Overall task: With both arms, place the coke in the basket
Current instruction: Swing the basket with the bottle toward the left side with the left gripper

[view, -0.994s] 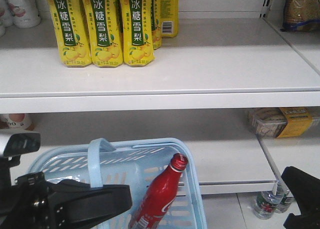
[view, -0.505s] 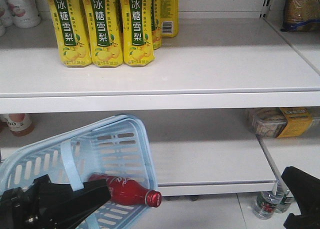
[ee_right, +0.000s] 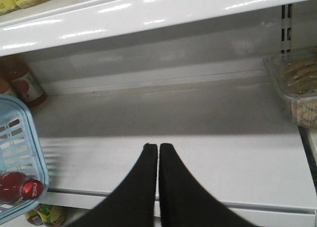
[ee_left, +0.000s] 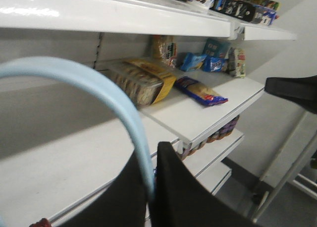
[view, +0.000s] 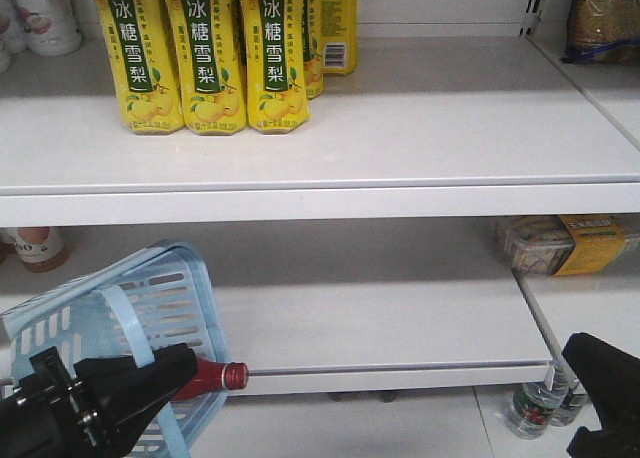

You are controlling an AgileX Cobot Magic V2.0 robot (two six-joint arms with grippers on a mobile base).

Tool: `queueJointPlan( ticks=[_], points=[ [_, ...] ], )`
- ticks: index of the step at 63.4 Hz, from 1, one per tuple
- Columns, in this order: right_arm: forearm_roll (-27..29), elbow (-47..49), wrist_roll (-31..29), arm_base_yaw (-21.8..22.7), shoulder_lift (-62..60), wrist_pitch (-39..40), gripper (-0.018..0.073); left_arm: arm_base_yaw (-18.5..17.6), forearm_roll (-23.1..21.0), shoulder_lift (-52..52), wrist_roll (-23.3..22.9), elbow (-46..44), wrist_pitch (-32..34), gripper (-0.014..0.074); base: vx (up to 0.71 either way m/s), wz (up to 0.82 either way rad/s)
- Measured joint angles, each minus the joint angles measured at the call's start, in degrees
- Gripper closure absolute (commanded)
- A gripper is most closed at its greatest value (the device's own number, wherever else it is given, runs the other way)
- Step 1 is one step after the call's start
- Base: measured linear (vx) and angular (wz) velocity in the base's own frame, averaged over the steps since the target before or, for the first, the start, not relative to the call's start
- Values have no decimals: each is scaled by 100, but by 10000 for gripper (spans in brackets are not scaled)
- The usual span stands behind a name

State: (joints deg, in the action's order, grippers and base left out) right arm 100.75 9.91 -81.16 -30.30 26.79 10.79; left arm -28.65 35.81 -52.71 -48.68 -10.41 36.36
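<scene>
Presently catalogued, item by item.

Basket (view: 160,298) — pale blue slatted plastic, hanging tilted at the lower left of the front view, just before the lower shelf (view: 400,308). It tilts because it is carried by its handle (ee_left: 124,108) alone: in the left wrist view the blue band runs down between the two black fingers of the left gripper (ee_left: 151,187), which are pinched onto it.

Coke (view: 215,376) — inside the basket, lying on its side at the low end, its red cap poking past the rim towards the right. The right wrist view shows the same: red bottle (ee_right: 20,187) resting against the basket's lower wall. Judged from this, the placing itself looks done, and the slope of the basket is what keeps the bottle rolled to that corner.

Right gripper (ee_right: 158,152) — fingers pressed together with nothing between them, held out over the bare lower shelf, well apart from the basket. At the right edge of the front view only a black part of it shows.

Other stock, untouched: yellow tea cartons (view: 205,53) on the upper shelf; a clear packet with a yellow label (view: 560,243) at the right of the lower shelf; a brown-capped bottle (ee_right: 27,83) at the far left.
</scene>
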Motion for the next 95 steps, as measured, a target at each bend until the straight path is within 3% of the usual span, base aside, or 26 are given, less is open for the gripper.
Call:
queueJointPlan(
  ticks=[7, 26, 52, 62, 81, 95],
  points=[
    [0, 0, 0, 0, 0, 0, 564, -19, -206, 0, 306, 0, -290, 603, 0, 0],
    [0, 0, 0, 0, 0, 0, 564, -68, -887, 83, 1703, 30, -1127, 603, 0, 0],
    [0, 0, 0, 0, 0, 0, 564, -68, -1756, 1378, 3601, 1203, -1345, 603, 0, 0],
    [0, 0, 0, 0, 0, 0, 564, -68, -1972, 1867, 3862, 1256, -1631, 603, 0, 0],
    [0, 0, 0, 0, 0, 0, 564, -68, -2201, 2682, 3994, 1256, -2766, 603, 0, 0],
    [0, 0, 0, 0, 0, 0, 564, -68, -2894, 3312, 4587, 1257, -3375, 603, 0, 0]
  ],
)
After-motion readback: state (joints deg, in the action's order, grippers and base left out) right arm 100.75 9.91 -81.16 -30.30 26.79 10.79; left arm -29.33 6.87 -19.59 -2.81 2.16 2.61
